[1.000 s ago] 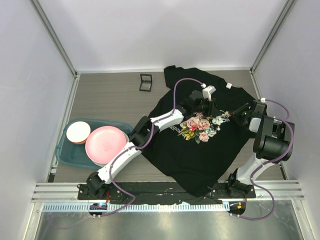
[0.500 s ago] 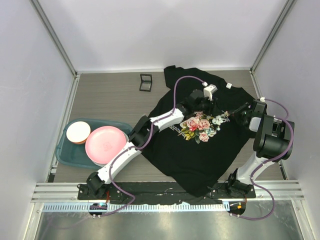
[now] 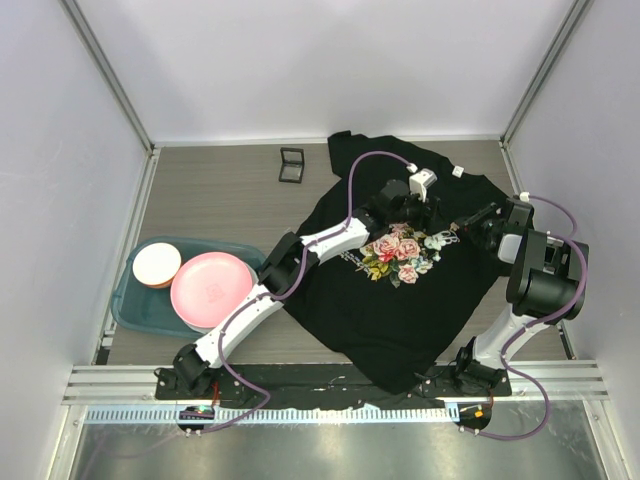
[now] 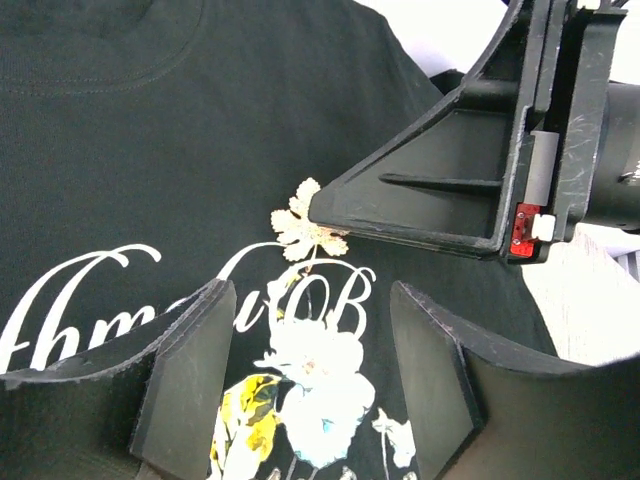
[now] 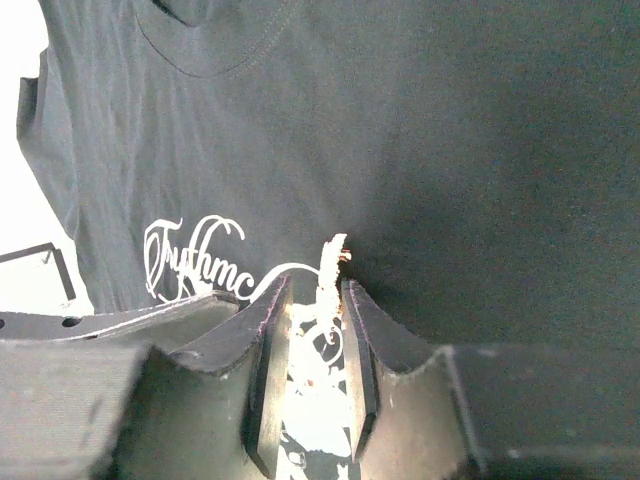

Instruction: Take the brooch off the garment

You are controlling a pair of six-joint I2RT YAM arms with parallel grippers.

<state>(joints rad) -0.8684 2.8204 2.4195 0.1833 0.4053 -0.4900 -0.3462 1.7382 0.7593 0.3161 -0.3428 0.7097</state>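
Observation:
The garment point(image 3: 400, 300) is a black T-shirt with a rose print, lying flat on the table. The brooch point(image 4: 300, 228) is a small pale leaf shape by the white script; in the right wrist view the brooch point(image 5: 330, 262) stands on edge. My right gripper point(image 5: 315, 290) reaches in from the right point(image 3: 458, 225) with its jaws narrowly open around the brooch. The brooch leans on the right finger point(image 5: 358, 320). My left gripper point(image 4: 312, 290) is open and empty above the printed flowers point(image 3: 415, 215), just short of the brooch.
A teal bin point(image 3: 135, 310) at the left holds a pink plate point(image 3: 210, 288) and a white bowl point(image 3: 157, 264). A small black case point(image 3: 292, 165) lies at the back. Enclosure walls stand close on all sides.
My right gripper has moved a little back onto the brooch. The left arm has shifted slightly.

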